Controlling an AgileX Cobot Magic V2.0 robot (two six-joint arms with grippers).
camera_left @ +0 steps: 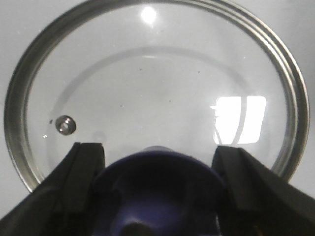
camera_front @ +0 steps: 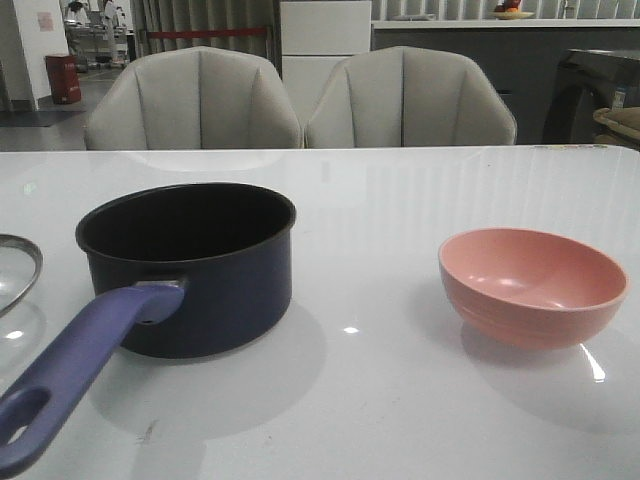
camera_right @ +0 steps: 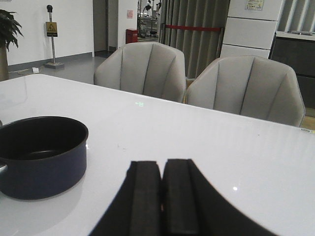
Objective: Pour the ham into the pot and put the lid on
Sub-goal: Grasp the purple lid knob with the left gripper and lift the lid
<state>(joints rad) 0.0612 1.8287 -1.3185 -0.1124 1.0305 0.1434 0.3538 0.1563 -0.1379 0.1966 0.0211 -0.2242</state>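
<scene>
The navy pot (camera_front: 200, 270) stands left of centre with its purple-blue handle (camera_front: 70, 380) pointing toward me; it also shows in the right wrist view (camera_right: 39, 157). Its black inside shows no ham, and no ham is in view anywhere. The glass lid (camera_front: 15, 270) is held just above the table at the far left edge. In the left wrist view the lid (camera_left: 157, 88) fills the frame, and my left gripper (camera_left: 157, 162) has its fingers (camera_left: 86, 172) against both sides of the blue knob (camera_left: 157, 196). My right gripper (camera_right: 162, 169) is shut and empty, above the table right of the pot.
An empty pink bowl (camera_front: 533, 285) stands on the right of the white table (camera_front: 380, 200). Two grey chairs (camera_front: 195, 100) stand behind the table's far edge.
</scene>
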